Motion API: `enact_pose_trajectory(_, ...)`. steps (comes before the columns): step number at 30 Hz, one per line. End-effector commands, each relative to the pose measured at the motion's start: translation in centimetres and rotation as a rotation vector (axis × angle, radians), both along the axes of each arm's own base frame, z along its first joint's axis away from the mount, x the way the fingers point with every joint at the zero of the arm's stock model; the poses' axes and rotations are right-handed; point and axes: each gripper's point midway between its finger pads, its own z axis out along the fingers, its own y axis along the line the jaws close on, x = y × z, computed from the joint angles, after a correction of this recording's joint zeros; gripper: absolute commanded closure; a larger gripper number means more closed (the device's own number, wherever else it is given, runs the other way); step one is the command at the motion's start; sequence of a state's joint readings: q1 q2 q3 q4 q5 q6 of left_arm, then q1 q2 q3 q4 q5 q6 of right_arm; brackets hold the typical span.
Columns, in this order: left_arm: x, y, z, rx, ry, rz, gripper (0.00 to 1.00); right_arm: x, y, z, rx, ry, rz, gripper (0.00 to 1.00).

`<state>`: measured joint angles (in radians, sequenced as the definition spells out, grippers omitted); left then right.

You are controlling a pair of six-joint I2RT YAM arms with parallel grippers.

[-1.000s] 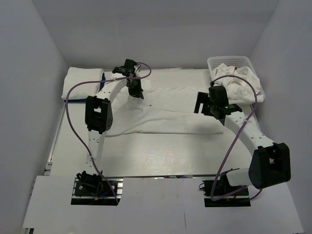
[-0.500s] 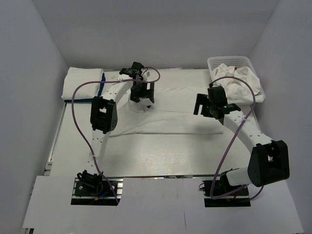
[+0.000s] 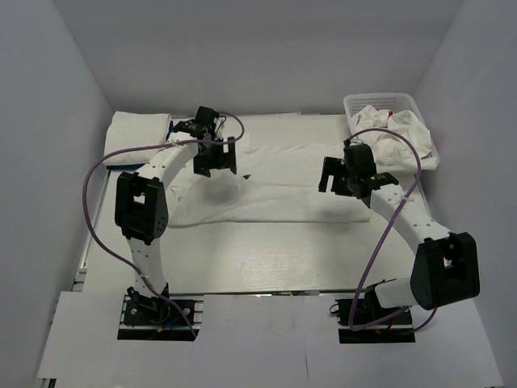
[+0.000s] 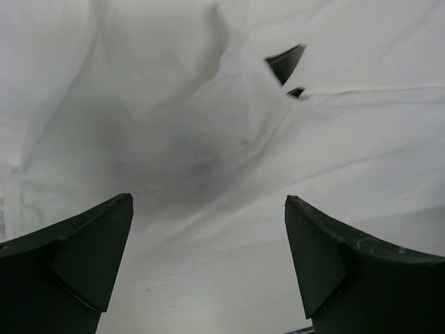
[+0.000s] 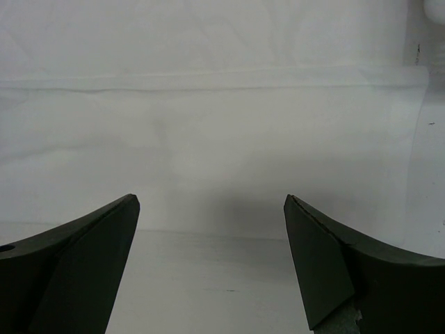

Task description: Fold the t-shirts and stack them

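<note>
We see the left gripper [image 4: 208, 203] hanging released over the 10 o'clock end of the shirt [image 3: 283, 190]; the right gripper [image 5: 212, 200], also released and empty, hangs at 3 o'clock.

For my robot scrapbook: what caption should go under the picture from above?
Left gripper and right gripper, both open, hover over a white t-shirt on the table, basket of shirts nearby.

Robotics lab test cell, plain white panels [image 3: 56, 121] boxing in a white table [image 3: 258, 250], left arm [image 3: 141, 214] and right arm [image 3: 404, 214] bolted to black base plates [image 3: 157, 318] at its near edge, purple cables [image 3: 87, 190] looping free
</note>
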<state>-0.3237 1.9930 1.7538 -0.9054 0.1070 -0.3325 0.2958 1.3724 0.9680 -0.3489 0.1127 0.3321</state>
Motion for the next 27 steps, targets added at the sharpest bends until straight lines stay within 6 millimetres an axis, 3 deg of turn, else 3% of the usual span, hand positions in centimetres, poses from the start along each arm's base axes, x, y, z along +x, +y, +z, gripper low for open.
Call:
enact_pose_trajectory(1, -1.5, 0.8, -1.5, 0.006, 0.026, 0.043, 0.0, 0.3, 0.2, 0.7, 0.007, -0.033, 0.018, 0.1)
enact_pose_trajectory(6, -1.3, -0.8, -2.8, -0.076, 0.042, 0.029, 0.0, 0.3, 0.2, 0.7, 0.003, -0.032, 0.026, 0.1)
enact_pose_trajectory(8, -1.1, -0.9, -4.3, -0.072, 0.067, 0.039, 0.0, 0.2, 0.2, 0.8, -0.001, -0.036, 0.031, 0.1)
enact_pose_trajectory(14, 2.1, -1.1, -5.1, -0.041, 0.02, 0.051, 0.0, 0.2, -0.5, 1.1, -0.029, -0.047, 0.011, 0.1)
enact_pose_trajectory(15, 2.3, -1.0, -6.3, -0.021, 0.043, 0.057, 0.0, 0.1, -0.5, 1.2, -0.029, -0.048, 0.012, 0.1)
enact_pose_trajectory(19, 3.5, -2.0, -6.1, -0.031, 0.033, 0.034, 0.0, 0.2, -0.8, 1.7, -0.036, -0.071, 0.003, 0.1)
enact_pose_trajectory(27, 7.6, -4.6, -3.1, -0.12, -0.121, 0.002, 0.0, 0.3, -1.1, 1.8, -0.037, -0.077, -0.008, 0.1)
